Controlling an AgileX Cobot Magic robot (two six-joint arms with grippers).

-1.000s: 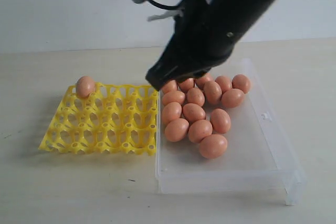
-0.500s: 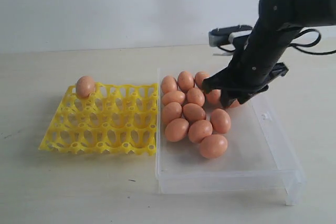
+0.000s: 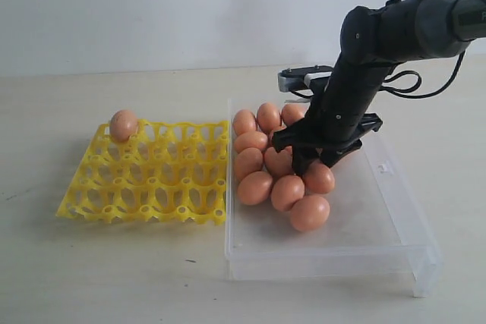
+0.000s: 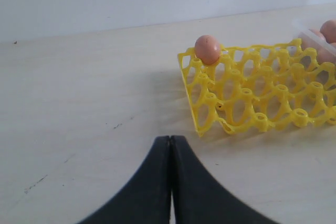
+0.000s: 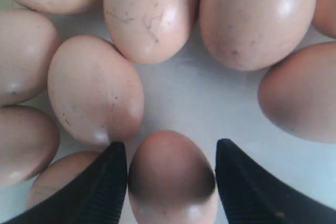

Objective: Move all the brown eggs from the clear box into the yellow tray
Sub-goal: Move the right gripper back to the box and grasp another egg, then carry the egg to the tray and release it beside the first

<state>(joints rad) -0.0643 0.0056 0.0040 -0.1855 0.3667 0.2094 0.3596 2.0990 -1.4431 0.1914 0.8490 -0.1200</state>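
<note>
At least eleven brown eggs (image 3: 255,187) showed in the one clear box (image 3: 380,225), bunched at its far end nearest the tray; the arm (image 3: 357,73) hid any others. Another egg (image 3: 124,124) sat in the far left corner cell of the single yellow tray (image 3: 152,187), which lay just beside the box. The right gripper (image 5: 170,144) was low among the cluster, fingers spread either side of one egg. The left gripper (image 4: 170,140) had its fingers pressed together above the pale table (image 3: 114,278), with a plain white wall (image 3: 152,13) behind. The box's near edge was open.
</note>
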